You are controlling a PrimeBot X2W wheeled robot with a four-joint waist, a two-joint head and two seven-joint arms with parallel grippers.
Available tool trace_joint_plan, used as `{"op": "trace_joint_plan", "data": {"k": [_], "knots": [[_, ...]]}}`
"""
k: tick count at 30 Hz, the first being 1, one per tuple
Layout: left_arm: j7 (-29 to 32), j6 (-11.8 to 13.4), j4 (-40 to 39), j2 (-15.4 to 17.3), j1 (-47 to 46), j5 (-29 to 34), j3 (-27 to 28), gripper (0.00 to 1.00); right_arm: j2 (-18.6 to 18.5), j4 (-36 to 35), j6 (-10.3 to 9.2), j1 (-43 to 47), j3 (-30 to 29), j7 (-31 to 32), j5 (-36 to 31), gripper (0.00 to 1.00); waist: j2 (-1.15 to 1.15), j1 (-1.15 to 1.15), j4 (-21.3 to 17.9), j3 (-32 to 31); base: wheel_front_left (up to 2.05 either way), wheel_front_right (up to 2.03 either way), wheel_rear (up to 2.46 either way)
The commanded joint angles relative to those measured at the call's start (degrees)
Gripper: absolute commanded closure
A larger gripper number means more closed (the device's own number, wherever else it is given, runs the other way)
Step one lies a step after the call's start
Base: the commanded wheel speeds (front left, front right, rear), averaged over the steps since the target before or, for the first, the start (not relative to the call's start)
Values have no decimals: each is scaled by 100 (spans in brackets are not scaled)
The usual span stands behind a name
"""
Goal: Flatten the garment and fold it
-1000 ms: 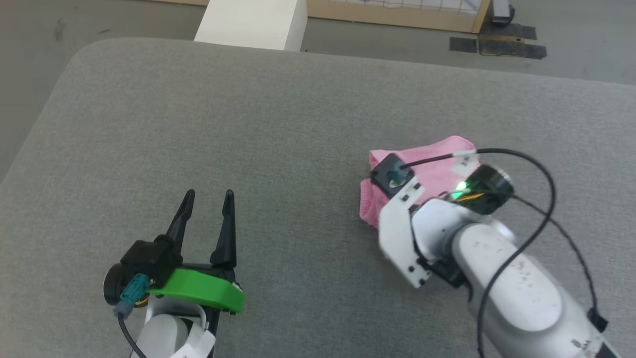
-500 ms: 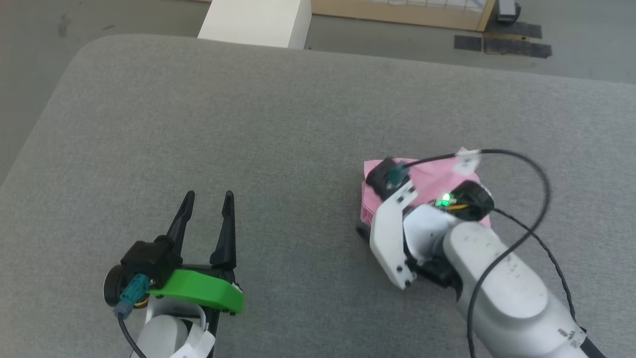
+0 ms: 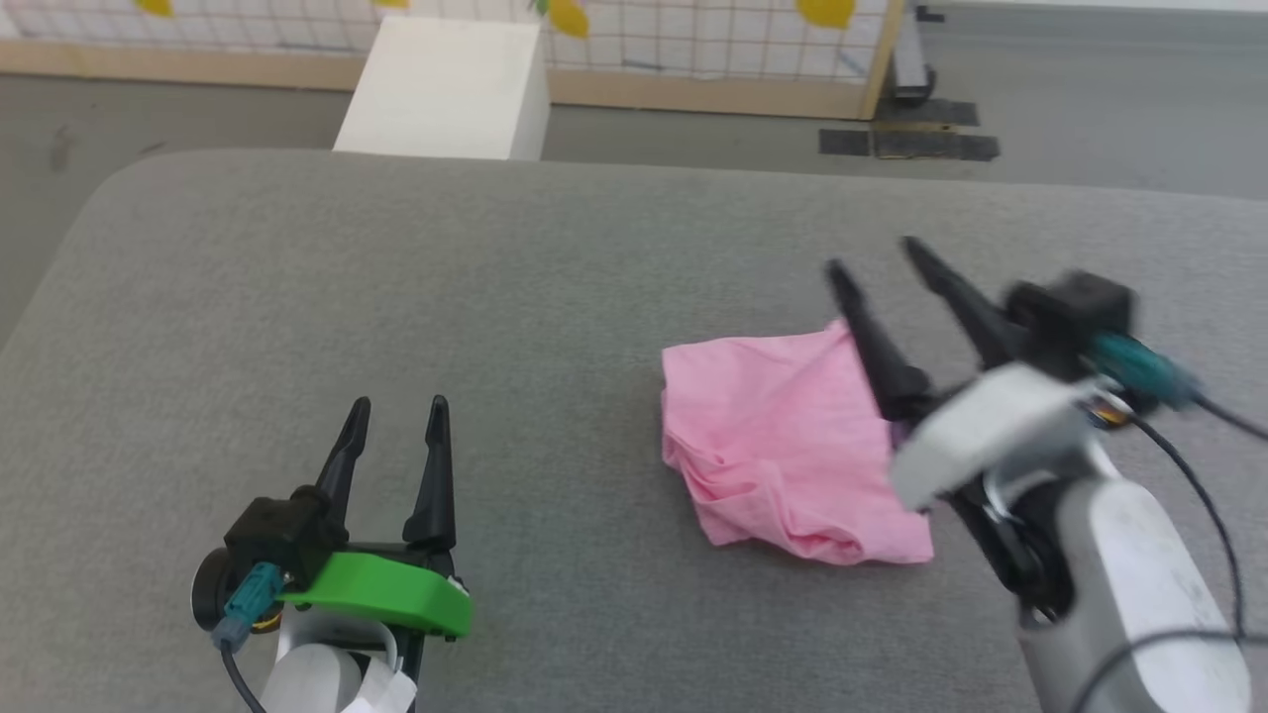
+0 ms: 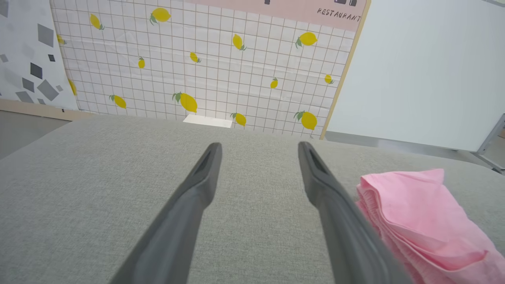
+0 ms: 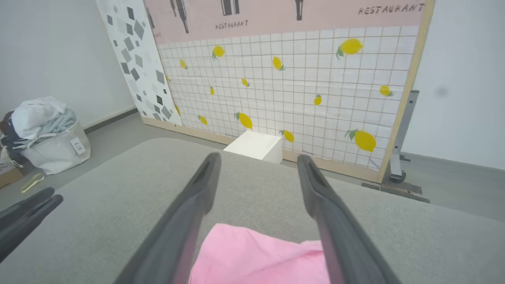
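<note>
Shorts: the pink shorts (image 3: 783, 456) are lying in a rumpled, loosely folded heap on the grey padded table (image 3: 555, 277), right of the middle as the robot is facing it. Layered edges are showing along the side facing the left arm.
Right tool: the right tool (image 3: 871, 254) is hanging over the right-hand edge of the shorts, pointing away from the robot. Its two dark fingers (image 5: 185, 221) are standing wide apart and gripping nothing. From its own wrist the pink cloth is showing low down between them. I cannot tell whether a finger is brushing the cloth.
Left tool: the left tool (image 3: 398, 401) is sitting low on the robot's left side, well apart from the shorts. Its fingers are parted too, with bare grey table showing between them.
Beyond the table: a white box (image 3: 446, 89) is standing on the floor just past the far edge, in front of a lemon-patterned panel (image 4: 205, 71). A bag of clothes (image 5: 47, 138) is sitting by the wall.
</note>
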Motion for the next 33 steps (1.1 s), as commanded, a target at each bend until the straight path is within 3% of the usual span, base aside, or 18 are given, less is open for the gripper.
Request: {"op": "trace_joint_plan", "data": {"k": [1,8,16,33], "knots": [[-27,27,-35,-17,75,30,30,0,28,-122,-8,239,-161,-283,-110,0,0,0,-193,-112,0,0,0],[-27,43,-42,-17,116,32,63,0,107,-185,-8,1146,-700,-1330,-337,0,0,0,-379,-219,0,0,0],[-27,60,-39,-17,224,-51,54,0,148,-144,-8,1944,-1111,-2015,-564,0,0,0,-431,-388,0,0,0],[-27,115,-30,-17,342,-206,67,0,170,-118,-8,2428,-1270,-2112,-875,0,0,0,-497,-408,0,0,0]]}}
